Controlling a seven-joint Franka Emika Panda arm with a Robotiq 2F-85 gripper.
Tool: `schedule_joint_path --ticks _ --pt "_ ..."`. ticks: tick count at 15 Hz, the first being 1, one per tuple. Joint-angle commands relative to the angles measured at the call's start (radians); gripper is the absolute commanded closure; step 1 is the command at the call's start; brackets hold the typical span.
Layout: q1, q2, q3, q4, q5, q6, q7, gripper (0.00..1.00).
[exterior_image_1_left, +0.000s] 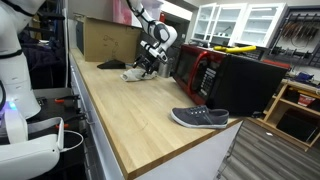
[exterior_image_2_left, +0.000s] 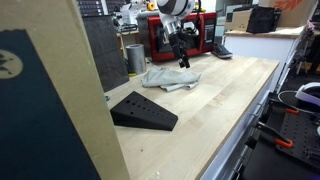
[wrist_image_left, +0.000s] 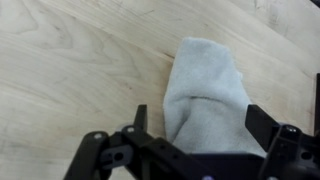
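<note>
Gripper: nearest to the wrist camera. The jaws stand fully apart and hold nothing.
Cloth: a grey folded cloth, lying flat directly under the gripper. Its near end sits in the gap between the two fingers, and the rest reaches forward, away from the gripper.
Long axis: it runs nearly straight ahead of the gripper, leaning a little to one side. It therefore crosses the line between the fingers, so the jaws span the narrow width.
Contact: in an exterior view the fingertips hang just over one edge of the cloth. I cannot tell whether they touch it.
Arm: there is only one arm, and it is already above the cloth.
Table: light wood, bare on both sides of the fingers.
Black wedge: on the table beyond the cloth, apart from the gripper.
Shoe: well apart from the gripper, near the table corner.
Red-fronted appliance: farthest, standing behind the gripper.
</note>
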Motion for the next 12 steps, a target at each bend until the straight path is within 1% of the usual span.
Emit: schedule_joint_path --ticks 1,3,5,7,9,10,11,12 --pt "-0.002 -0.117 0.014 -0.156 0.018 0.008 -0.043 0.0" --pt "-0.006 -0.156 0.018 -0.217 0.027 0.028 -0.071 0.0" --pt "-0.003 -0.183 0.012 -0.271 0.028 0.091 -0.092 0.0" --pt "0.003 -0.204 0.015 -0.332 0.039 0.204 -0.095 0.0" --pt "0.0 -0.231 0.024 -0.4 0.086 0.337 -0.099 0.0" --pt "-0.003 -0.233 0.028 -0.407 0.115 0.364 -0.094 0.0" --pt "0.008 -0.173 0.016 -0.331 0.072 0.298 -0.077 0.0" --pt "0.007 -0.179 0.019 -0.35 0.087 0.327 -0.077 0.0"
